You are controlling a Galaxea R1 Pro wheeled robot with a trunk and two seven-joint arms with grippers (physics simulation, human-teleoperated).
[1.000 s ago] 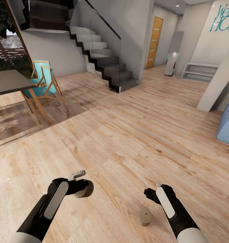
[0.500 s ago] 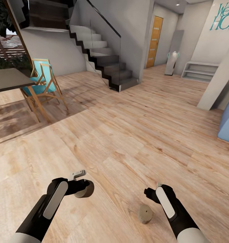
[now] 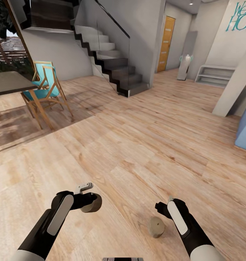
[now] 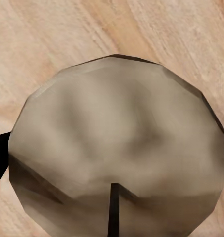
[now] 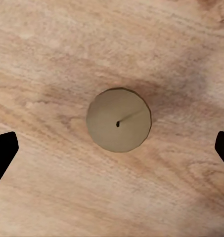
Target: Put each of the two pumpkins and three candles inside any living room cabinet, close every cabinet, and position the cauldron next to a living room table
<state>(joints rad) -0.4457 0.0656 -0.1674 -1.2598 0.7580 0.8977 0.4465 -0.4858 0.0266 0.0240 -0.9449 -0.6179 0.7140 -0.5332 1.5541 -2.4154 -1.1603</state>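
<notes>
L pincer [image 3: 87,203] clamped on candle [image 3: 91,203] – carried low over wood floor [image 3: 144,137]. R pincer [image 5: 112,148] spread wide, nothing in it, above 2nd candle [image 3: 156,227] standing on floor. No cabinet, pumpkins, cauldron in sight – judging most of task left.

One squat beige candle [image 3: 91,203] with a short dark wick sits clamped at the tip of the left gripper [image 3: 87,197], while a second, matching candle [image 3: 156,227] stands upright on the wood floor just below the spread-fingered right gripper [image 5: 112,148].
</notes>
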